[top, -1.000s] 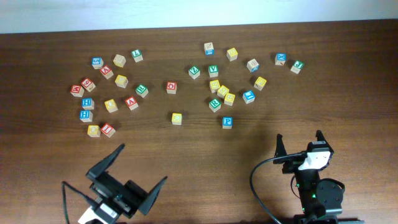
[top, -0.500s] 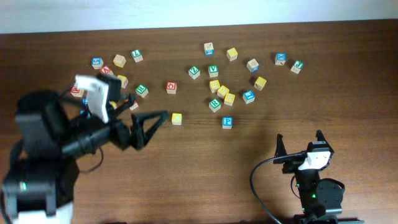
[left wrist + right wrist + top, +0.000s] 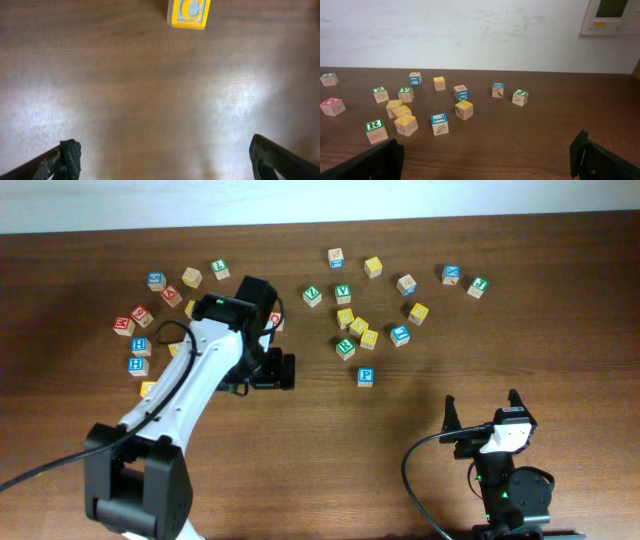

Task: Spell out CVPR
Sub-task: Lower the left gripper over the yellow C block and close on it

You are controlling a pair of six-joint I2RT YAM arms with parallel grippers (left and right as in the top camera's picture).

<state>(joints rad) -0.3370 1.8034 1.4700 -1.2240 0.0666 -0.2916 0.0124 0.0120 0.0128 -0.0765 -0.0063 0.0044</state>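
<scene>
The yellow C cube (image 3: 188, 12) lies at the top of the left wrist view, well ahead of my left gripper (image 3: 167, 160), which hangs open over bare wood. In the overhead view the left gripper (image 3: 272, 371) covers that cube. The green V cube (image 3: 343, 293) sits behind the green R cube (image 3: 345, 348), which also shows in the right wrist view (image 3: 375, 131). The blue P cube (image 3: 366, 376) stands alone in front of them. My right gripper (image 3: 482, 408) rests open near the front edge, its jaws wide apart with nothing between them (image 3: 487, 155).
Several other letter cubes are scattered at the back left (image 3: 140, 343) and back right (image 3: 418, 313). Another green cube (image 3: 313, 296) sits beside the V. The left arm (image 3: 190, 390) stretches diagonally across the left half. A white wall (image 3: 470, 30) backs the table.
The left arm has swung up from the front left corner and reached over the table, ending above the lone yellow cube. The right arm has not moved.
</scene>
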